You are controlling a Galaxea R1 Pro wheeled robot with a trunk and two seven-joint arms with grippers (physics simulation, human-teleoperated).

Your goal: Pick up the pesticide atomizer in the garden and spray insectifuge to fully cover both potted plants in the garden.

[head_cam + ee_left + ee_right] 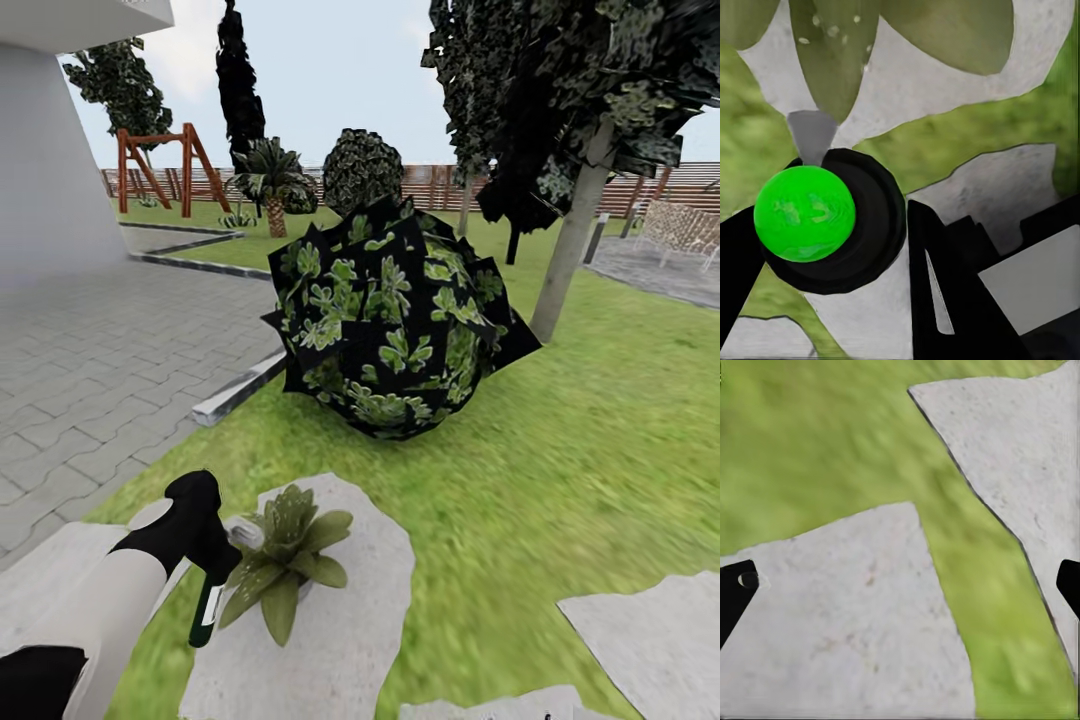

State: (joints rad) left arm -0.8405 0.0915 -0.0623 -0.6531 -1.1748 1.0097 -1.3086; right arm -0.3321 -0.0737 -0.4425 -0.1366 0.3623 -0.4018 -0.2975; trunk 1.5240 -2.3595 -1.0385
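Your left gripper [207, 585] pinches the pesticide atomizer [205, 610] just beside 1 potted plant [285, 560] on a stepping stone [370, 600], right jaws spread over lawn; drift risks clipping leaves or misting stone.

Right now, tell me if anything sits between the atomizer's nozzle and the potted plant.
Nothing visible does. The left gripper holds the pesticide atomizer right beside the potted plant on its stepping stone; in the left wrist view the leaves lie just past it.
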